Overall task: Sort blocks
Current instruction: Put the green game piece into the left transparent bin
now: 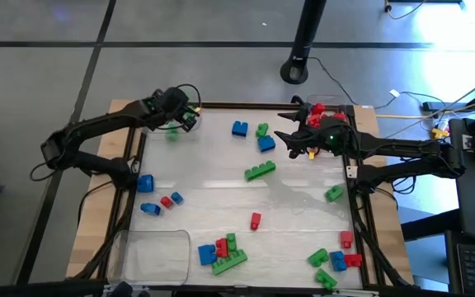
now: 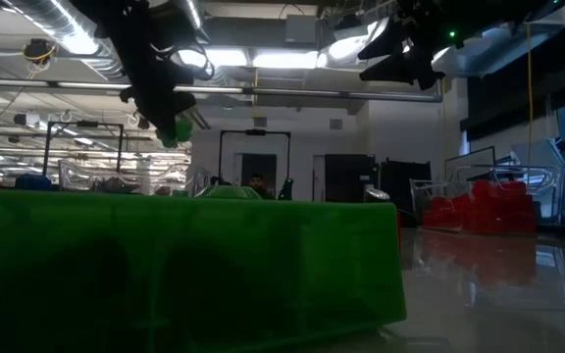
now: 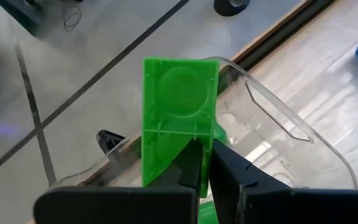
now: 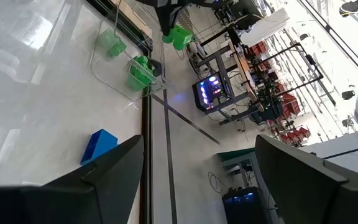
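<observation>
While the left gripper [image 1: 190, 115] hangs over the far left corner of the table [image 1: 221, 186], its fingers are pressed together on a green brick [image 3: 178, 118], and the left wrist view shows the hollow underside of this brick standing up between the two dark fingers, above the rim of a clear tray [image 3: 291, 127]. From the low view the same green brick [image 2: 177, 127] is seen in the air, well above the table surface. The right gripper [image 1: 297, 146] is at the far right side, beside a tray with red bricks [image 1: 320, 111], and its fingers are spread apart with nothing between them. The other blocks lie scattered on the table: two blue bricks [image 1: 254, 136] and a small green one near the far middle, a long green brick [image 1: 260, 171] in the centre, a single red brick [image 1: 256, 219] nearer the front, a mixed heap of blue, red and green bricks [image 1: 222, 252] at the near edge, and more green, red and blue ones [image 1: 336, 260] at the near right corner. A blue brick [image 1: 145, 183] lies at the left edge, with small blue and red pieces just beside it. One large green brick [image 2: 165, 260] stands very close to the low camera and fills most of that view.
</observation>
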`<act>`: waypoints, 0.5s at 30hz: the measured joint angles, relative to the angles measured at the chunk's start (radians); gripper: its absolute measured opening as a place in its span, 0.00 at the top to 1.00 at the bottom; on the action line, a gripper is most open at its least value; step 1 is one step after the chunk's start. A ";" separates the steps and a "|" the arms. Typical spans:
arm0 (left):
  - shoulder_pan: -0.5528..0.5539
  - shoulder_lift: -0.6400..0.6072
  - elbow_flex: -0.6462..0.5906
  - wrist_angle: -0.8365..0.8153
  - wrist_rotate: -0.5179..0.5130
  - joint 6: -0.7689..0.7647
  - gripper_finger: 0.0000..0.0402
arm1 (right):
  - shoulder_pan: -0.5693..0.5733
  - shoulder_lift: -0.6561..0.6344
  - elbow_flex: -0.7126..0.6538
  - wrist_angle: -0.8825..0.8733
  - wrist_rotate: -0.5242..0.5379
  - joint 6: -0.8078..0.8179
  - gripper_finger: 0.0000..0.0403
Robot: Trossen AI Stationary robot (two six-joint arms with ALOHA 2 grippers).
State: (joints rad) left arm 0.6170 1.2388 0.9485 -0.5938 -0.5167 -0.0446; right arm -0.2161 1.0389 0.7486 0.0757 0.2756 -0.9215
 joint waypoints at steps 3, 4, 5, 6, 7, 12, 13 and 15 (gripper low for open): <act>0.000 0.000 0.000 0.001 0.000 0.011 0.96 | 0.000 0.000 0.000 0.000 0.000 0.000 0.23; 0.000 0.000 0.000 0.002 0.001 0.012 0.96 | 0.000 0.000 0.000 0.000 0.000 0.000 0.23; -0.001 0.000 0.000 0.003 0.003 0.012 0.96 | 0.000 0.000 0.000 0.000 0.000 0.000 0.23; -0.001 0.000 0.000 0.003 0.007 0.013 0.95 | 0.000 0.000 0.000 0.000 0.000 0.000 0.23; -0.001 0.000 0.000 0.002 0.009 0.013 0.93 | 0.000 0.000 0.000 0.000 0.000 0.000 0.23; -0.001 0.000 0.000 0.000 0.009 0.019 0.78 | 0.000 0.000 0.000 0.000 0.000 0.000 0.23; -0.001 0.000 0.000 0.000 0.009 0.019 0.74 | 0.000 0.000 0.000 0.000 0.000 0.000 0.23; -0.001 0.000 0.000 -0.001 0.009 0.019 0.67 | 0.000 0.000 0.000 0.000 0.000 0.000 0.23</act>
State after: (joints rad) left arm 0.6159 1.2384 0.9485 -0.5946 -0.5077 -0.0251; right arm -0.2161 1.0389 0.7490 0.0757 0.2756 -0.9215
